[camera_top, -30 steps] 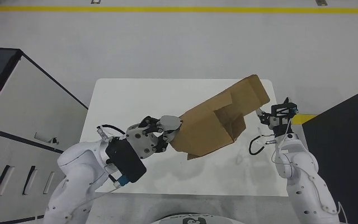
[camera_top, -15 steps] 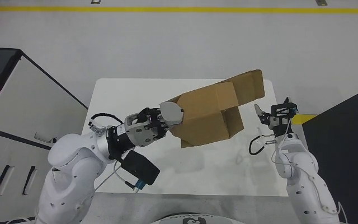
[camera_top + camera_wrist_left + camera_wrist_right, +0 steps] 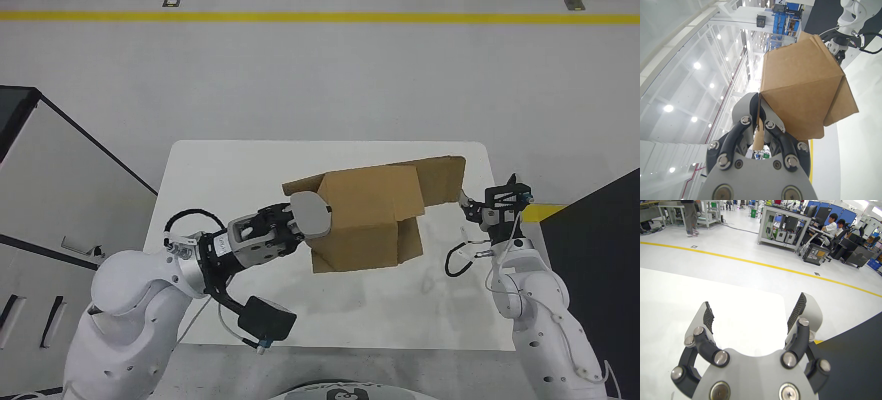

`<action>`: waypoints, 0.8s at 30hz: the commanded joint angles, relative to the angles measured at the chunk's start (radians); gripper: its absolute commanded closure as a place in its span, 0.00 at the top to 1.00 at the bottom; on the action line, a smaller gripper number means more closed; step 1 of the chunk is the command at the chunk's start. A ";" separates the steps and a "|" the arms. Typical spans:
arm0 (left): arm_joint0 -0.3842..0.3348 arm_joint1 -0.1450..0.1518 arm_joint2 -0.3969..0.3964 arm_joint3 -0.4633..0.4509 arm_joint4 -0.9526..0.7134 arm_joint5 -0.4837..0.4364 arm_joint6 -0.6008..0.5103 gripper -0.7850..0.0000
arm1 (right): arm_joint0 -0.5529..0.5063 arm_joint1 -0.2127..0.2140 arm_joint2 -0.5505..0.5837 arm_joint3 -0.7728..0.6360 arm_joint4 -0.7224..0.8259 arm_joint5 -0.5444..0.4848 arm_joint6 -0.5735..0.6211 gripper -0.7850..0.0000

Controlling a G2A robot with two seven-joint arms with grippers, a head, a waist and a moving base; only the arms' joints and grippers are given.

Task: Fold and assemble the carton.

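Left end effector (image 3: pixel 759 106) clamps the carton (image 3: pixel 370 225), now swung level; right end effector (image 3: pixel 755 311) spread.

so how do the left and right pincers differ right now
The left pincer is shut on an edge of the carton; the right pincer is open and holds nothing. The left pincer is over the table; the right pincer sits by the table's right edge. Both have dark pads.
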 commanded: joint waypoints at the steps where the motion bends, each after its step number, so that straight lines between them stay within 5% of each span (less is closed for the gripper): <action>1: 0.000 0.000 0.000 0.000 0.001 0.000 0.000 0.00 | 0.000 0.000 0.000 0.000 0.000 0.000 0.000 1.00; 5: -0.001 0.000 0.000 0.000 -0.001 0.004 -0.001 0.00 | 0.000 0.000 0.000 0.000 0.000 0.000 0.000 1.00; 16: -0.009 0.015 0.008 0.000 0.288 0.238 0.035 0.00 | 0.000 0.000 0.000 0.000 0.000 0.000 0.000 1.00; 24: 0.008 0.019 0.022 0.000 0.347 0.343 0.035 0.00 | 0.000 0.000 0.000 0.000 0.000 0.000 0.000 1.00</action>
